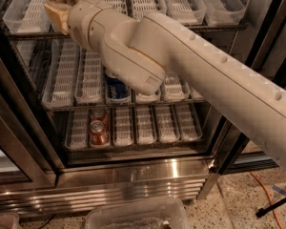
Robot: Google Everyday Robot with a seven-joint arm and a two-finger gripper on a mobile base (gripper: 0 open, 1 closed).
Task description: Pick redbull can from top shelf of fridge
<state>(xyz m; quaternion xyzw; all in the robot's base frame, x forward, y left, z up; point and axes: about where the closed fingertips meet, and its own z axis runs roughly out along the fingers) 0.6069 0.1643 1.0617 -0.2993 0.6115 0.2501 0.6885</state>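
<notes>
My gripper (61, 3) is at the top left of the camera view, reaching into the left lanes of the top shelf (181, 4), a wire rack with clear-white slotted trays. My thick white arm (190, 70) crosses the view from the lower right up to it. No redbull can shows clearly; the gripper and wrist cover the spot where they reach. The fridge (133, 178) stands open in front of me, with its ribbed steel base panel at the bottom.
A blue Pepsi can (117, 88) stands on the middle shelf, partly behind my arm. Two short red cans (98, 131) stand on the lower shelf. A clear plastic bin (133, 216) is on the floor in front. An orange cable (267, 190) lies at the right.
</notes>
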